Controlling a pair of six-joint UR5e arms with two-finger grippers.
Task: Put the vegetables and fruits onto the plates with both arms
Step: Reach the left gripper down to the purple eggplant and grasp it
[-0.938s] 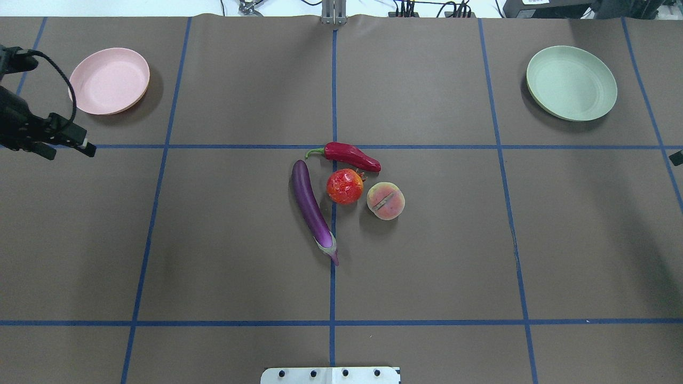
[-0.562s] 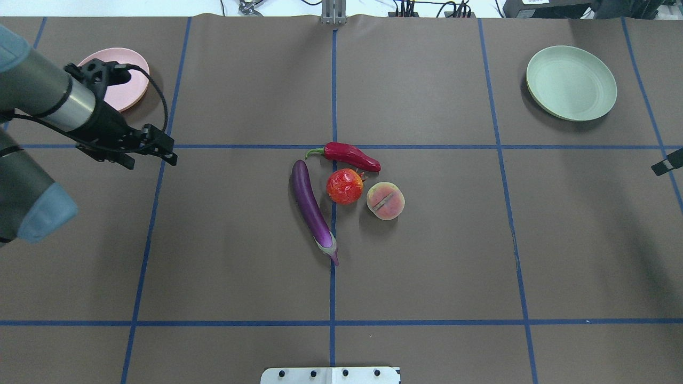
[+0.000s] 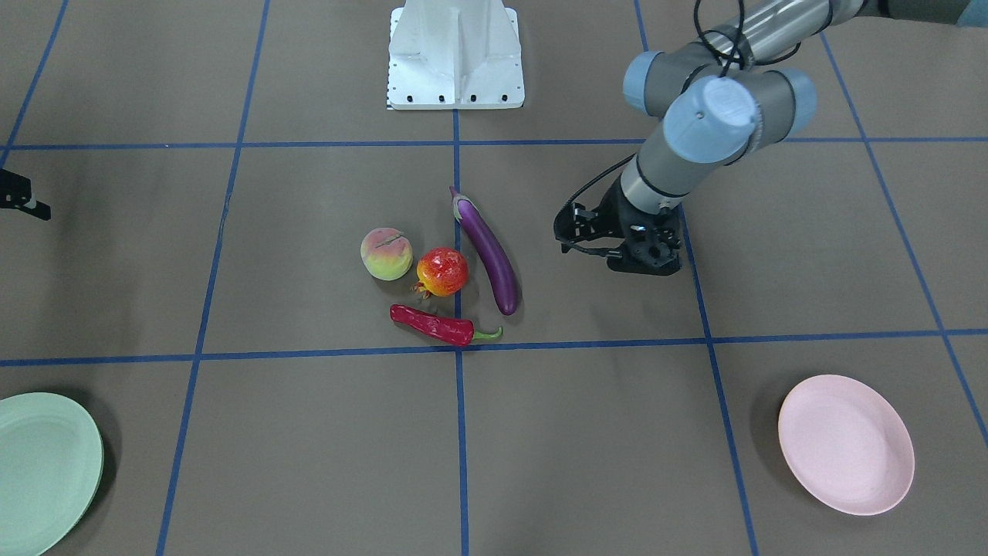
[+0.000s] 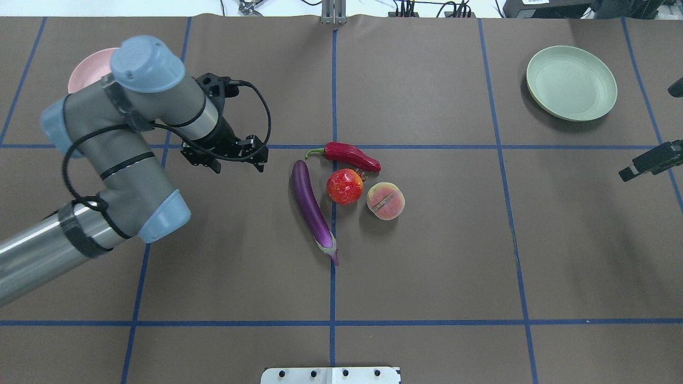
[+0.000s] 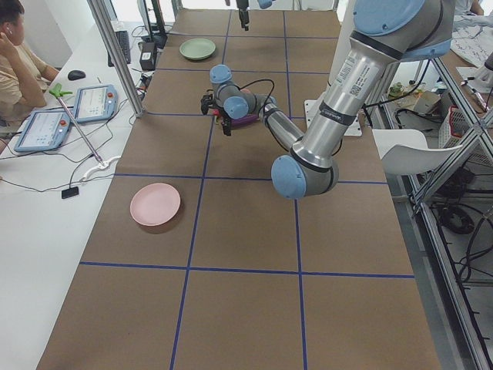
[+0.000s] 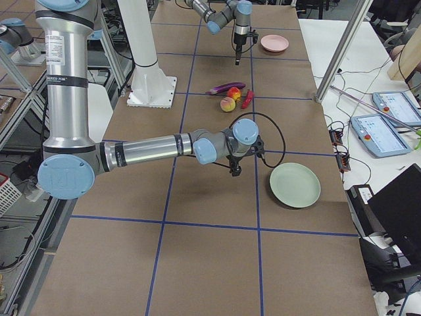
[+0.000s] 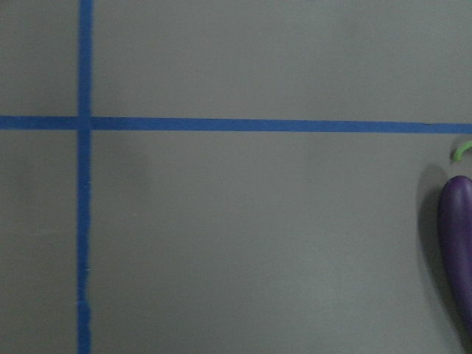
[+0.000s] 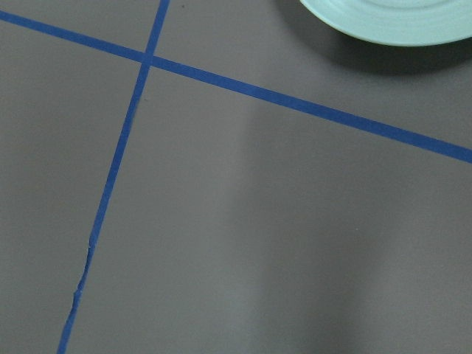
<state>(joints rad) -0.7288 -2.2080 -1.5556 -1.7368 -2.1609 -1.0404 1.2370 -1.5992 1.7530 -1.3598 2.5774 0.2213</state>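
The left gripper (image 4: 238, 161) hangs empty and spread open near the eggplant (image 4: 311, 210), which lies with the chili pepper (image 4: 349, 156), pomegranate (image 4: 344, 186) and peach (image 4: 385, 200) on the brown, blue-taped mat (image 4: 427, 256). The right gripper (image 4: 648, 160), near the green plate (image 4: 571, 82), is spread open too. Overhead the left arm (image 4: 122, 160) hides most of the pink plate (image 3: 845, 444), which is whole from the front, and a side view adds a seated person (image 5: 19, 54).

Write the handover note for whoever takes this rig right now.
Left gripper: jaws open, empty, just short of the long glossy purple eggplant.
Right gripper: near the pale green round plate, jaws open.
Eggplant, wrinkled red chili pepper, red-orange pomegranate and pink-yellow peach clustered at table centre.
Done: nothing; green plate and pale pink round plate empty.
Left: all four to plate.
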